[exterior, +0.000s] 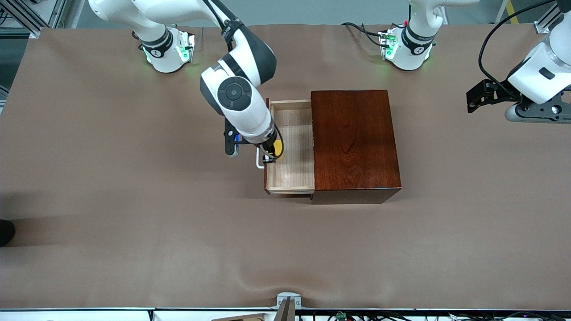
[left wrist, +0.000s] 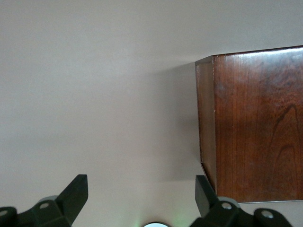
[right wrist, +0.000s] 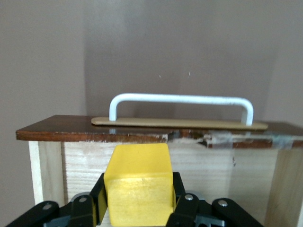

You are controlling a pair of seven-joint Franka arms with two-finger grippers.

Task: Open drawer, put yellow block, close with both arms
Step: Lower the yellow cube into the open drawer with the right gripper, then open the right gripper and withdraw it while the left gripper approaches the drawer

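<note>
The drawer (exterior: 292,171) stands pulled out of the dark red-brown wooden box (exterior: 352,138) toward the right arm's end of the table. Its white loop handle (exterior: 258,159) shows on the dark front. My right gripper (exterior: 272,154) is shut on the yellow block (exterior: 278,147) and holds it above the pale-wood tray, close to the drawer's front wall. In the right wrist view the block (right wrist: 138,182) sits between the black fingers (right wrist: 180,198), with the handle (right wrist: 180,99) above it. My left gripper (exterior: 479,96) is open and empty over the table toward the left arm's end; the box (left wrist: 255,127) shows in its view.
The table is covered in brown cloth (exterior: 134,214). A small metal bracket (exterior: 287,303) sits at the table edge nearest the front camera. A dark object (exterior: 5,232) shows at the right arm's end of the table.
</note>
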